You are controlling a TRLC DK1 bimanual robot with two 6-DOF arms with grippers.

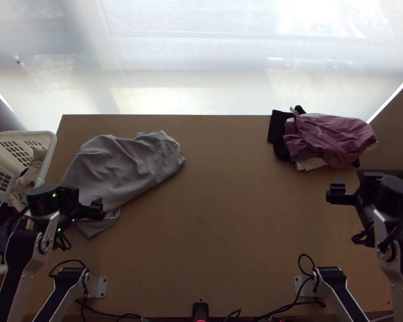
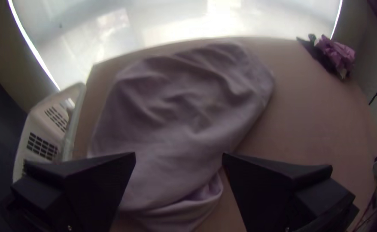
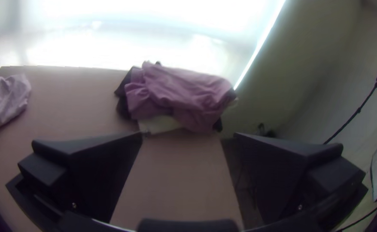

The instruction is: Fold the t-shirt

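A grey t-shirt [image 1: 123, 169] lies loosely bunched on the left part of the table, some wrinkles across it and a flap at its near end. In the top view my left gripper [image 1: 98, 209] is over the shirt's near left part. The left wrist view has the t-shirt [image 2: 184, 116] beyond my left gripper [image 2: 178, 157], whose fingers stand wide apart with nothing gripped. My right gripper [image 1: 335, 194] is at the table's right side, away from the shirt. In the right wrist view that gripper [image 3: 188, 135] is open and empty.
At the table's far right corner lies a pile of clothes [image 1: 330, 137], purple on top with black and white cloth below. A white basket [image 1: 50, 155] holding clothes stands against the left edge. Bare wooden table [image 1: 239, 214] stretches between the arms.
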